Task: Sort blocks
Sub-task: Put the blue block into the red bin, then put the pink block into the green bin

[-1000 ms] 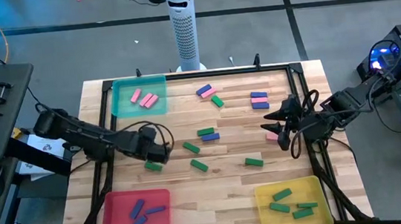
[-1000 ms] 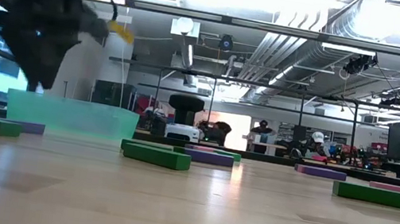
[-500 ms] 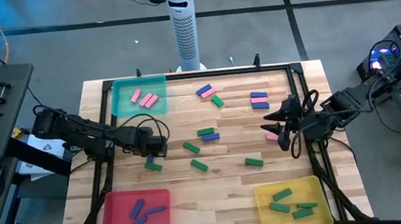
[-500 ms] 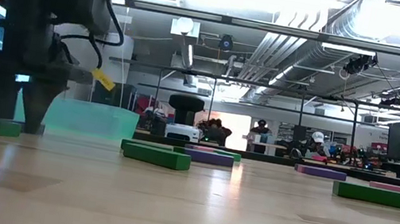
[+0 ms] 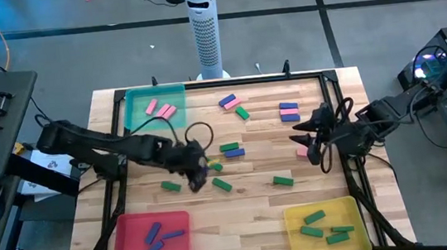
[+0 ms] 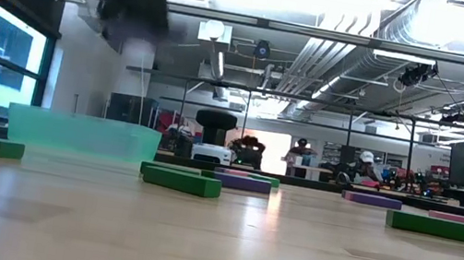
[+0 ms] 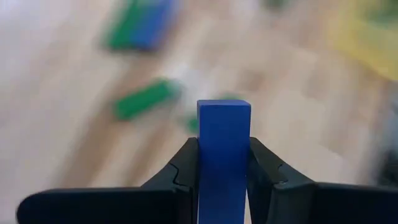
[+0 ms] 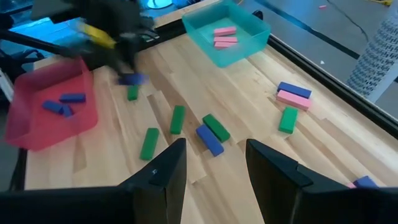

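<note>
Left gripper point(image 7: 224, 163) mid-table, fingers clamped on a blue block point(image 7: 224, 149) held above the wood, scattered blocks point(image 5: 221, 184) near it; right gripper point(image 5: 313, 150) at the table's right edge, fingers parted, holding nothing

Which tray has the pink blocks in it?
The teal tray, at the table's far left corner. It holds the pink blocks. The red tray holds only blue ones, and the yellow tray holds only green ones.
</note>
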Action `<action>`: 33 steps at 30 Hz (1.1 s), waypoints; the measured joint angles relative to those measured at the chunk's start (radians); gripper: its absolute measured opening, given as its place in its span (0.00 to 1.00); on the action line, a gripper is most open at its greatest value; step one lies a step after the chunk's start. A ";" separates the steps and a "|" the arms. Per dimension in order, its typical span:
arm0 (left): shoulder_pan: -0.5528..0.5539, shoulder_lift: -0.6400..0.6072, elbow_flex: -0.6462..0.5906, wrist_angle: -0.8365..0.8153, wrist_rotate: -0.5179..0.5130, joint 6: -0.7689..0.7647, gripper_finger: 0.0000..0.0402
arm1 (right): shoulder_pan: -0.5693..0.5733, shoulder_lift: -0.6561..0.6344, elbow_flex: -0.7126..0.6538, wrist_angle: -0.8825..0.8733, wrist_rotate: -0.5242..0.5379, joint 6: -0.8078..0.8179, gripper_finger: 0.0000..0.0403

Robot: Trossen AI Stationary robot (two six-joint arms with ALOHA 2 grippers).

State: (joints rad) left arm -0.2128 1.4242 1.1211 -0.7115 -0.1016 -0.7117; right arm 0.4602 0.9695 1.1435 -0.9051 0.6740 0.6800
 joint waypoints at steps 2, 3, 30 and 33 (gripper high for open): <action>-0.063 0.000 0.080 -0.045 0.033 0.018 0.13 | -0.020 0.000 0.000 0.002 -0.009 -0.014 0.36; -0.100 0.000 0.108 -0.064 0.034 0.015 0.13 | -0.030 0.000 0.000 0.002 -0.017 -0.027 0.36; -0.678 0.343 0.134 -0.125 0.213 -0.571 0.33 | -0.431 0.046 0.000 0.205 -0.382 -0.424 0.36; -0.670 0.341 0.134 -0.096 0.213 -0.602 0.40 | -0.506 0.122 0.000 0.225 -0.496 -0.500 0.36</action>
State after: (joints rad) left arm -0.8826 1.7656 1.2556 -0.8076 0.1116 -1.3139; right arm -0.0461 1.0914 1.1435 -0.6805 0.1784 0.1803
